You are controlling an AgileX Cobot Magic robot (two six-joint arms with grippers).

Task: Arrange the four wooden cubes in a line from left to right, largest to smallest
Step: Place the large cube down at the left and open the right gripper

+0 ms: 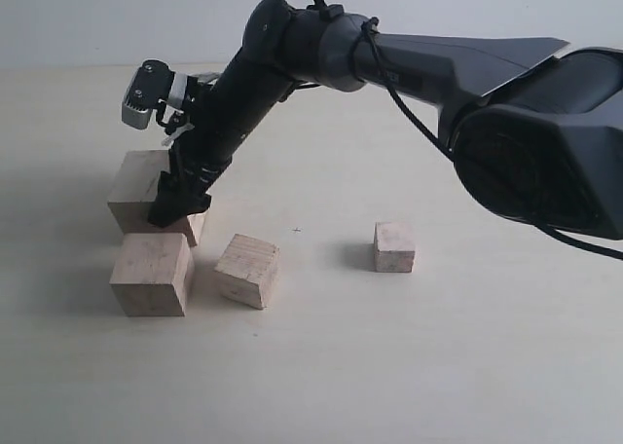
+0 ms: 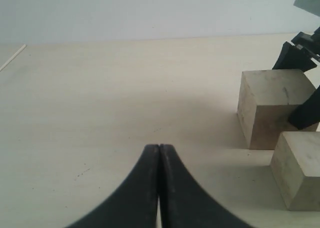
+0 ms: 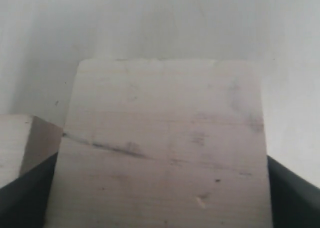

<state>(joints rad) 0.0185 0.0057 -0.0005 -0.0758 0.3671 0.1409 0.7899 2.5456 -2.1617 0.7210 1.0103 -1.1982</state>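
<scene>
The largest wooden cube (image 1: 134,186), with dark marks on its top (image 3: 165,138), rests on the table at the back left. My right gripper (image 1: 181,210) reaches across and is shut on it, one finger against each side (image 3: 292,190). Just in front stands the second cube (image 1: 151,274), with the third cube (image 1: 248,271) to its right, turned askew. The smallest cube (image 1: 394,246) sits apart, further right. My left gripper (image 2: 159,147) is shut and empty, low over bare table; from it the largest cube (image 2: 272,108) and second cube (image 2: 300,170) show off to one side.
The right arm's dark links (image 1: 409,55) stretch across the upper middle of the exterior view, and its bulky housing (image 1: 545,142) fills the right side. The pale tabletop (image 1: 321,366) is bare in front of the cubes. A thin white stick (image 2: 12,58) lies far off.
</scene>
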